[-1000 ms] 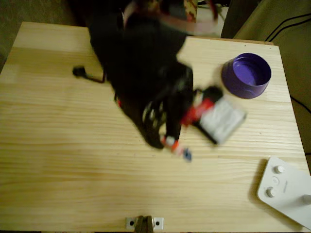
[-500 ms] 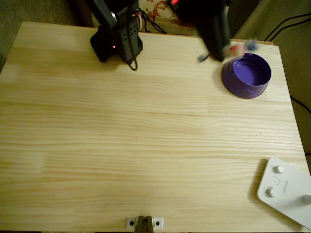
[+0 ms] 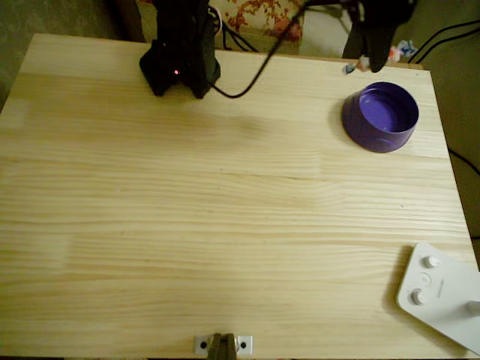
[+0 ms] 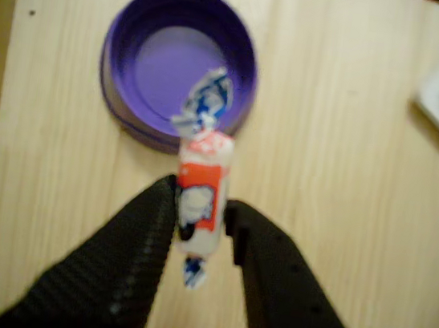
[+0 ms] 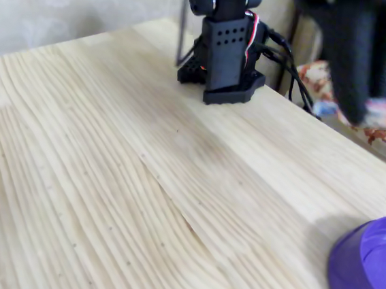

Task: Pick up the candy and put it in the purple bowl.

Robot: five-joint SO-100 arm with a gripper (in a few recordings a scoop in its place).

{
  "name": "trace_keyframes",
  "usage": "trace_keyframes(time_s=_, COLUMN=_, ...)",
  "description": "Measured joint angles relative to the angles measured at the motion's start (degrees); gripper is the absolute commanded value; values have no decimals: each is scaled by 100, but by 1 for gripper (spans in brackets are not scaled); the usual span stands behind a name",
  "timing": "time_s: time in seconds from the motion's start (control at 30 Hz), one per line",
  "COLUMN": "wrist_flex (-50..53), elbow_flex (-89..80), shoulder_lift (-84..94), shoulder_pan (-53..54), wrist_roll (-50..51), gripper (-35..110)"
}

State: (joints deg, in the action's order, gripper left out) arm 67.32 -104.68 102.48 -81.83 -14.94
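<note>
Above the table just beside the bowl [image 4: 179, 66], your gripper [image 4: 200, 210] pinches the candy [image 4: 198, 202] at its middle, a light, crinkly, slippery wrapper, so carry it gently.

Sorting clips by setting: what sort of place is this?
Probably a home room: pale pine table, floral-patterned fabric and loose black cables behind it, white controller-like device on it.

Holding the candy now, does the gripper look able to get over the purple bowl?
Probably yes: the gripper holds the candy just short of the purple bowl, with nothing between them.
</note>
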Motion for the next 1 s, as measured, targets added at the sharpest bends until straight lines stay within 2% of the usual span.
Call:
trace_keyframes(time_s=0.27, wrist_flex=53, elbow_flex=1169, shoulder_lift=-1688, shoulder_pan=-475, wrist_roll=35, gripper=9)
trace_keyframes(time_s=1.0, wrist_flex=527, elbow_flex=4228, shoulder_lift=-4456, shoulder_pan=-431, wrist_roll=-220, gripper=10)
